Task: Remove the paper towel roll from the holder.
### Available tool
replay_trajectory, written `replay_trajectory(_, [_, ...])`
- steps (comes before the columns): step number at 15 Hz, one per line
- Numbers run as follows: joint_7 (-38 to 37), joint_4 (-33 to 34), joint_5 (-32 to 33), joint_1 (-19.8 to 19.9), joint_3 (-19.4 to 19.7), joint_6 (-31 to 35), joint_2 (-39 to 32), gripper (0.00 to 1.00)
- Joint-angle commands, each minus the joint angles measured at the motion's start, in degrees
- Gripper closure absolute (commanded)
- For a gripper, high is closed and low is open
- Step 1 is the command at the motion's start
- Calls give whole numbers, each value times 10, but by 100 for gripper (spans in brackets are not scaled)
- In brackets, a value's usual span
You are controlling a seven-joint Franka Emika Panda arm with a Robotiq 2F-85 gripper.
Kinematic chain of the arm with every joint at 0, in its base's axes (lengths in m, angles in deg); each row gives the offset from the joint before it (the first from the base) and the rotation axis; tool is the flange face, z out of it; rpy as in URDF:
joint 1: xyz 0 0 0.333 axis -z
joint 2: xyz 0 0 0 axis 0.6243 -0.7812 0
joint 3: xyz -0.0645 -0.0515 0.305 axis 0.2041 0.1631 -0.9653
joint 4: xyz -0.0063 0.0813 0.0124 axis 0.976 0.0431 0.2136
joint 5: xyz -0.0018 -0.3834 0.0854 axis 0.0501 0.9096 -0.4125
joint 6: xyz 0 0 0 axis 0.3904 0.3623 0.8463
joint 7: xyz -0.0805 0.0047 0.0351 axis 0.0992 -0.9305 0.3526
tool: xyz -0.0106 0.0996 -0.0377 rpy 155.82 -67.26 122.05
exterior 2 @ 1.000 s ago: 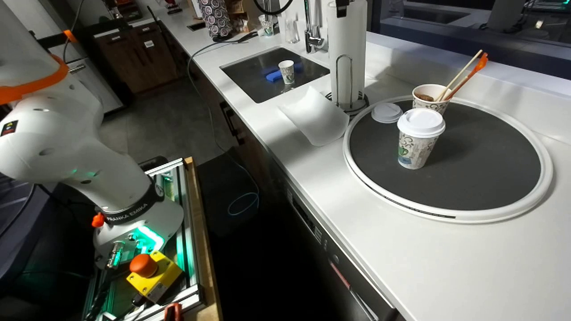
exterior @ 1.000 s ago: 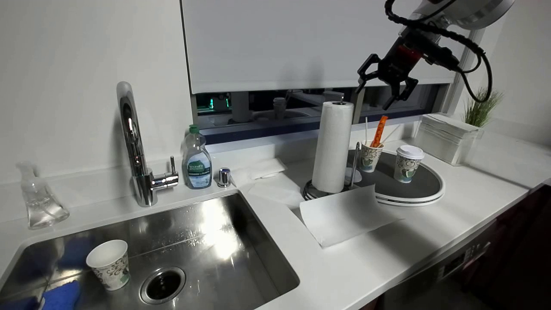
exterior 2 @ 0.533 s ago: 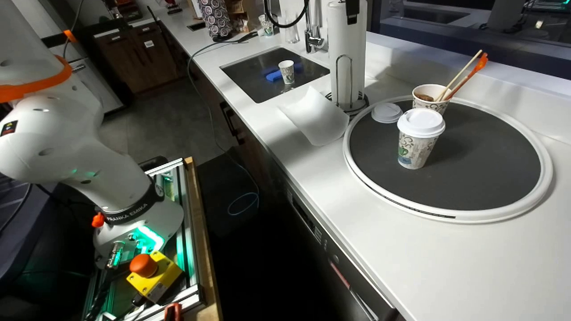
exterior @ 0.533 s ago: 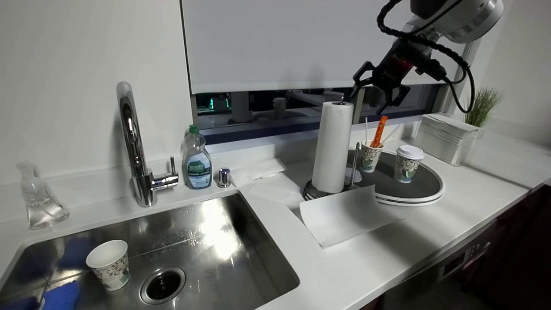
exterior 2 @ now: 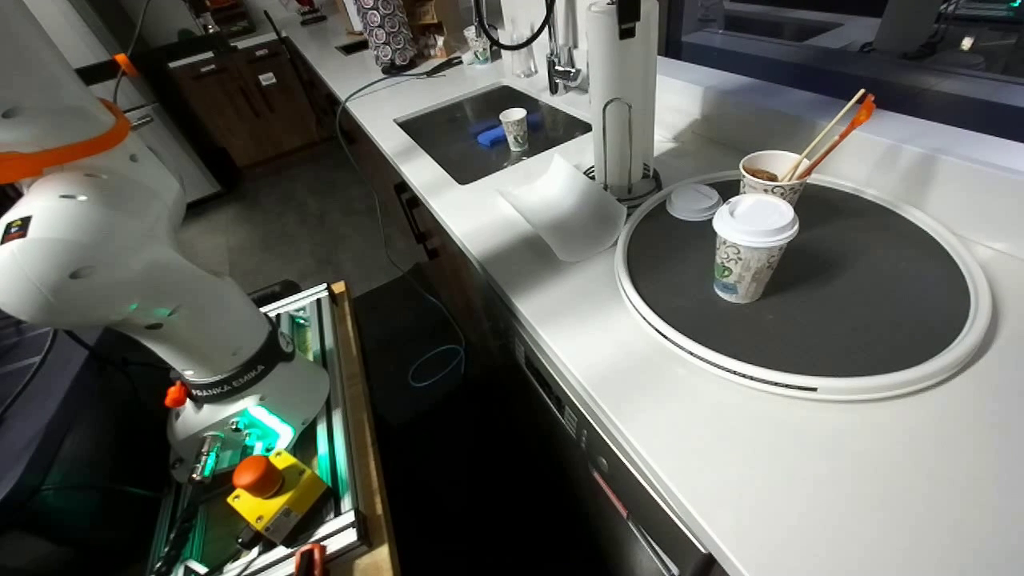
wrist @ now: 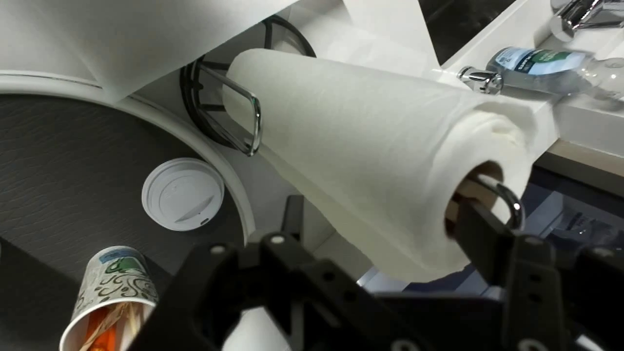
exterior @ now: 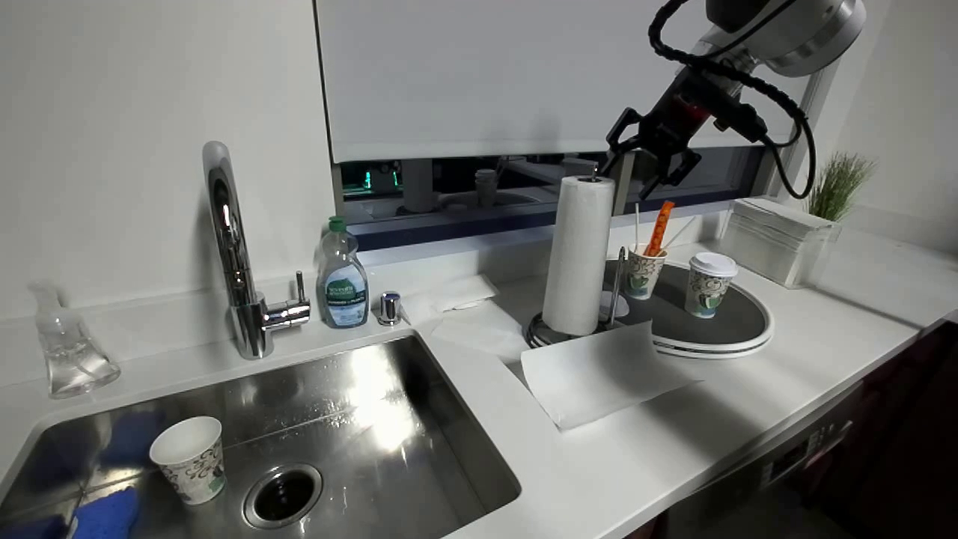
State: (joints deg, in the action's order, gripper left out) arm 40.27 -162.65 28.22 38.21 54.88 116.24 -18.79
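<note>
1. The gripper (exterior: 626, 182) hangs up high, near the top of the paper towel roll (wrist: 370, 131). Its two fingers (wrist: 487, 243) are spread wide apart.
2. In the wrist view, one finger is in front of the hole in the top of the roll, just beside the bent end of the holder's rod. I cannot tell if they touch.
3. The roll stands upright on the wire holder (wrist: 257, 122), lower than the gripper. The rod pokes out of the top of the roll.
4. Below the gripper, a white paper sheet (exterior: 599, 374) lies by the bottom of the holder.
5. Also below the gripper is a round gray tray (exterior 2: 864, 320). On it are a paper cup with a lid (exterior 2: 752, 256), an open paper cup (exterior: 645, 275) with an orange stick (exterior: 658, 228) in it, and a loose white lid (wrist: 183, 194).
6. Past the roll, well apart from the gripper, are a dish soap bottle (exterior: 345, 292), a shiny faucet (exterior: 239, 277) and a metal sink (exterior: 359, 427). A small paper cup (exterior: 193, 464) and a blue sponge (exterior: 108, 516) are in the sink.
</note>
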Motion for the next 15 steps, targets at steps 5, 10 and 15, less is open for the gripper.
replay_trajectory(5, [9,20,-16,-1,-8,10,-14,64])
replay_trajectory(10, [11,23,-19,-1,-10,13,-6,23])
replay_trajectory(15, [8,38,-21,-1,-11,6,-21,35])
